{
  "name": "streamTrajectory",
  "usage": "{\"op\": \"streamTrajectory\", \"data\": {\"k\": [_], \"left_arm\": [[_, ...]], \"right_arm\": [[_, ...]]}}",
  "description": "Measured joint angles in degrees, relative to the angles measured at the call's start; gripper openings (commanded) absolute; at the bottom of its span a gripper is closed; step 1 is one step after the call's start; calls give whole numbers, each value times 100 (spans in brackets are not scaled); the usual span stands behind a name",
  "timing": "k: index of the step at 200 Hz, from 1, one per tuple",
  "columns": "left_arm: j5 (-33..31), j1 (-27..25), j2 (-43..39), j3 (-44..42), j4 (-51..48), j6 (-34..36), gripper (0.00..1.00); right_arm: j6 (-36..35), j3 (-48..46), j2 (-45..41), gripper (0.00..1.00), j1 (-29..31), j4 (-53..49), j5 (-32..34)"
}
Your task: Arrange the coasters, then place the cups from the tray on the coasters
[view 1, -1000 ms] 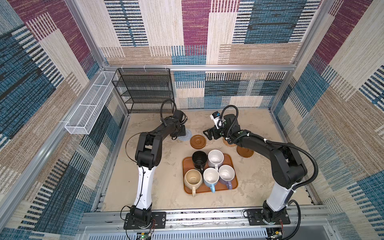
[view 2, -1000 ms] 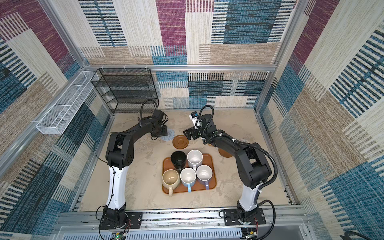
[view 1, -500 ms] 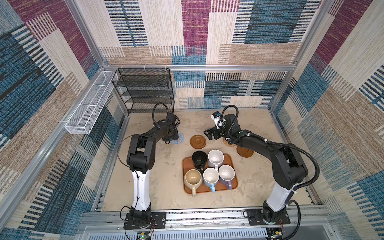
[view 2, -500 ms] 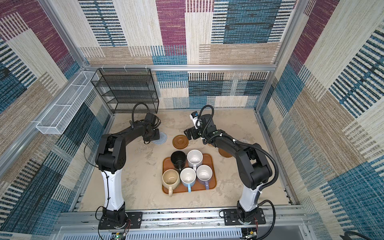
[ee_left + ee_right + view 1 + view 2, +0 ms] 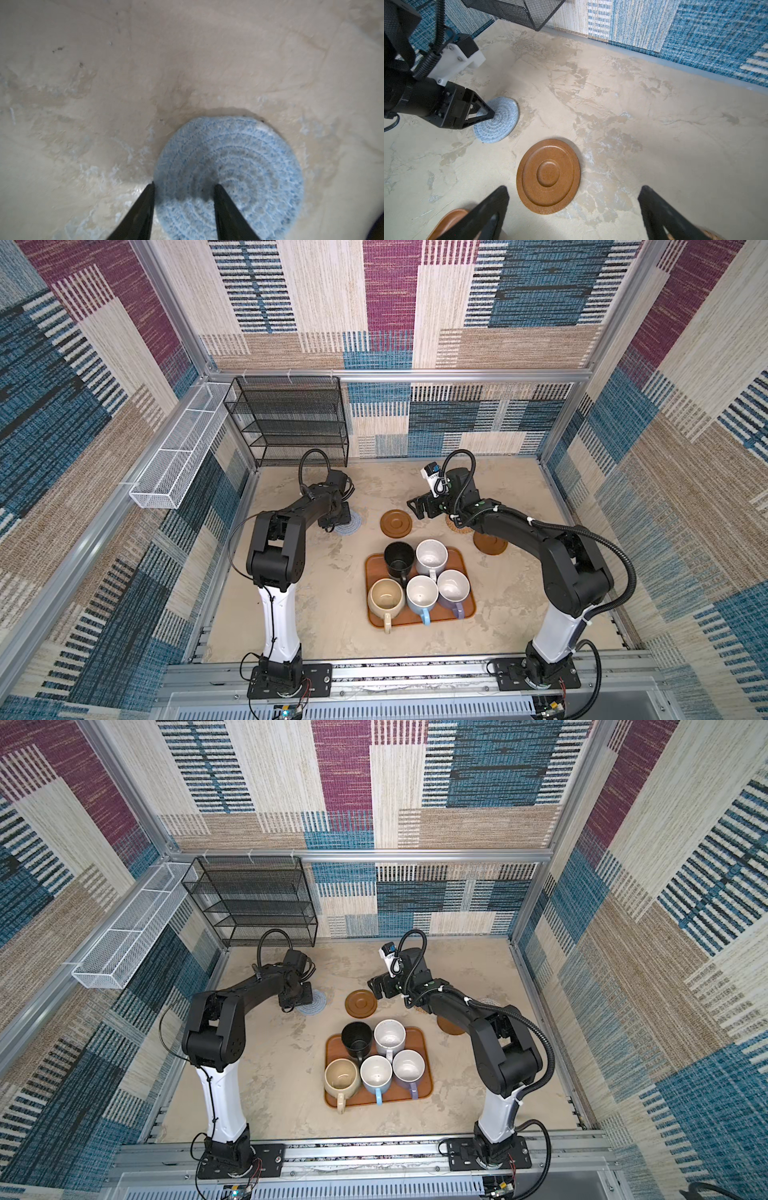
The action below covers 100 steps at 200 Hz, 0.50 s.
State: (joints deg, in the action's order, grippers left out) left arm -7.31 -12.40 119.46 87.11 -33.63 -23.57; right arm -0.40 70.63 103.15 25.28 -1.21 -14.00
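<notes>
My left gripper (image 5: 184, 185) is partly open on the blue-grey woven coaster (image 5: 228, 166), one tip at its edge and the other on its top; the coaster (image 5: 353, 524) lies flat. My right gripper (image 5: 574, 188) hangs wide open and empty just beside a brown wooden coaster (image 5: 548, 176). Another brown coaster (image 5: 490, 543) and a tan rattan coaster (image 5: 451, 524) lie partly under the right arm, with a pale coaster (image 5: 489, 1003) beyond. On the tray (image 5: 467, 614) stand the black (image 5: 399, 560), white (image 5: 431, 558), beige (image 5: 385, 595), light blue (image 5: 422, 593) and lavender (image 5: 453, 591) cups.
A black mesh shelf (image 5: 291, 418) stands at the back left against the wall. A white wire basket (image 5: 178, 464) hangs on the left wall. Patterned walls close in the table on three sides.
My left gripper has slid left and a little toward the front, and the blue-grey coaster has moved with it, away from the brown one. The right arm has stayed put.
</notes>
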Motion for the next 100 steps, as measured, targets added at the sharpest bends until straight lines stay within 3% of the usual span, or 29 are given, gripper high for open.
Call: {"op": "streamTrajectory", "data": {"k": [30,77,100], "left_arm": [[98,-4,2,9,4,-52,53],[221,-9,-42,157,-96,-66,71],[299,-9,-66,372,-133,-63,73]], "right_arm": [[0,0,0,100,26,-4,2],[-2,0,-66,100,48,-17,7],[-2,0,-131,100,57,-42,13]]}}
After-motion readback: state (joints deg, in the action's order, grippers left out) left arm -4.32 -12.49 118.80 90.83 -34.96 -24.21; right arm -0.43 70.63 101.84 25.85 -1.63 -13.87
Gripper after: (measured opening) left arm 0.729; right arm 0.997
